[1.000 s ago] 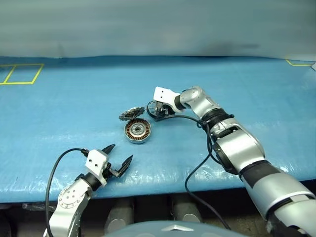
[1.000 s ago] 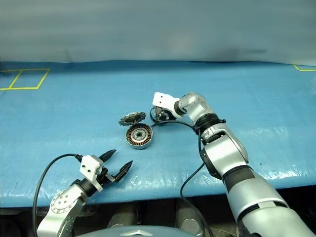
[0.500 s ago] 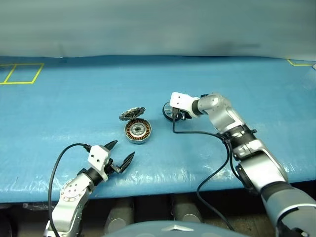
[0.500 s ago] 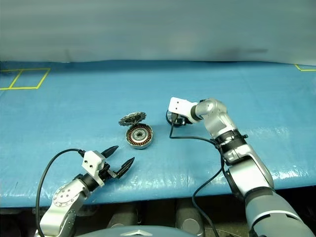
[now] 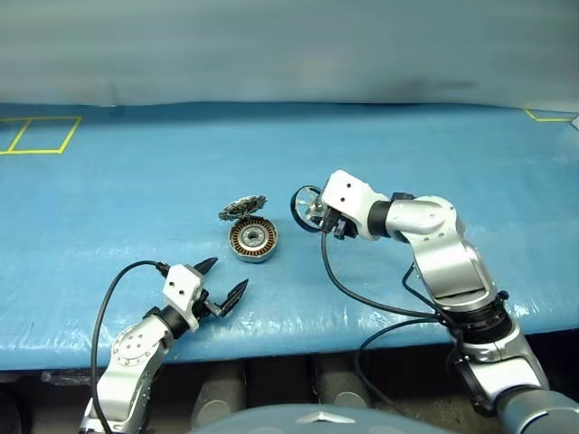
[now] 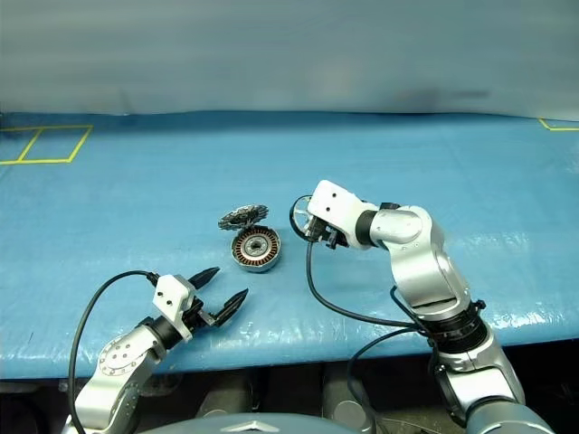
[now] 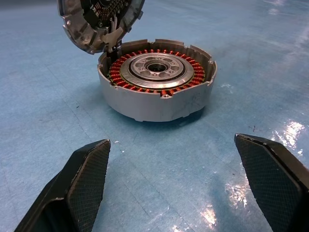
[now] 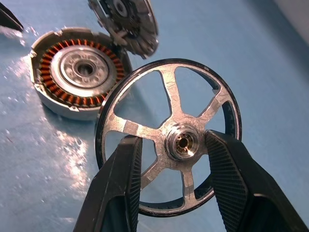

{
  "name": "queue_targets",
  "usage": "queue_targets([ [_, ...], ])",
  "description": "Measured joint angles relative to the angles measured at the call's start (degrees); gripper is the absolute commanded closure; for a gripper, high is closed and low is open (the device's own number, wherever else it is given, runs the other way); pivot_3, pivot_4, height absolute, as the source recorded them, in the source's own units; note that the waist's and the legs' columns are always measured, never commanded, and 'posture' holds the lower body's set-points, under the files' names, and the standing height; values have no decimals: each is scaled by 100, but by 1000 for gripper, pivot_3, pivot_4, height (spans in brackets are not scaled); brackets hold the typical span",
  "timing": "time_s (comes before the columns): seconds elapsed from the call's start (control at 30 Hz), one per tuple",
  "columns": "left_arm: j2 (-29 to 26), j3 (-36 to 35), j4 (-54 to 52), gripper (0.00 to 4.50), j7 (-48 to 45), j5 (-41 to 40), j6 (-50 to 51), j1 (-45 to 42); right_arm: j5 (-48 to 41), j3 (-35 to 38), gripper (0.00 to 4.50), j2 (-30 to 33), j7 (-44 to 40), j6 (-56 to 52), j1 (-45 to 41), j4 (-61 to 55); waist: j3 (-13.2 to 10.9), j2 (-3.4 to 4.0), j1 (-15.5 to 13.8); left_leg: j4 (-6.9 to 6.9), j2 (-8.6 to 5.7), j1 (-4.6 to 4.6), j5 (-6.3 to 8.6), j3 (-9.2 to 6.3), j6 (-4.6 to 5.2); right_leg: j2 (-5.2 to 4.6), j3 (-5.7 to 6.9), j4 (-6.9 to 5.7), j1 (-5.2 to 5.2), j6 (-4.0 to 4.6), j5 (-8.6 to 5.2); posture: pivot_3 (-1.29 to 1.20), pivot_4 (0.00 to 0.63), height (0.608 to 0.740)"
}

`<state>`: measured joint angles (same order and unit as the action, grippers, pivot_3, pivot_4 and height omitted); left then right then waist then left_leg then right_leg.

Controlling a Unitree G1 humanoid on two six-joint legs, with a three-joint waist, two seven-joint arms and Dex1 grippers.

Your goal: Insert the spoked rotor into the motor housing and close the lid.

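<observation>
The right tool (image 8: 176, 159) is clamped on the hub of the round dark-rimmed, silver-spoked rotor (image 8: 166, 137), held off the blue table (image 5: 136, 181) to the right of the round grey motor housing with copper windings (image 5: 251, 239). So pickup looks done — insertion and closing remain. The grey toothed lid (image 5: 242, 208) stands tilted open at the housing's far edge; whether it is hinged there is hard to tell. The left tool (image 5: 220, 287) gapes wide and empty, nearer than the housing.

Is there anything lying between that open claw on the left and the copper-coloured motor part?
No. In the left wrist view, only bare blue table cover lies between the open left gripper and the motor housing.
</observation>
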<state>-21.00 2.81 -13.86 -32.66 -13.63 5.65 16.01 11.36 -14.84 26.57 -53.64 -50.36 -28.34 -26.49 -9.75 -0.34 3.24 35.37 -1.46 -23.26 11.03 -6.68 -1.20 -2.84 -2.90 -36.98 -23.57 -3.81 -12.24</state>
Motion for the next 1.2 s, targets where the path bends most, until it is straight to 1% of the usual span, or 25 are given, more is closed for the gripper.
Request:
queue_targets([
  [0.23,-45,-10,-5,0,6,-4,20,23,-419,-315,2818,-239,361,-516,11,-225,0,0,-18,0,-1,-11,0,-3,0,-3,5,3,-10,-2,1,0,150,740],
  [0.67,-57,-123,-78,0,21,-2,7,-32,-1048,-826,2818,-808,993,-600,-51,-251,0,0,-27,1,-2,-16,0,-5,0,-3,6,6,-12,-2,2,0,150,740],
  [0.87,-43,-122,-78,0,38,0,-1,-59,-1233,-1182,2818,-905,1087,-430,-156,81,0,0,-24,1,-2,-16,0,-6,0,-3,7,6,-12,-2,2,0,150,740],
  [1.2,8,-118,-78,0,56,1,-5,-73,-1301,-1346,2818,-923,1152,48,-386,845,0,0,-23,0,-2,-16,0,-6,0,-3,8,6,-13,-2,2,0,150,740],
])
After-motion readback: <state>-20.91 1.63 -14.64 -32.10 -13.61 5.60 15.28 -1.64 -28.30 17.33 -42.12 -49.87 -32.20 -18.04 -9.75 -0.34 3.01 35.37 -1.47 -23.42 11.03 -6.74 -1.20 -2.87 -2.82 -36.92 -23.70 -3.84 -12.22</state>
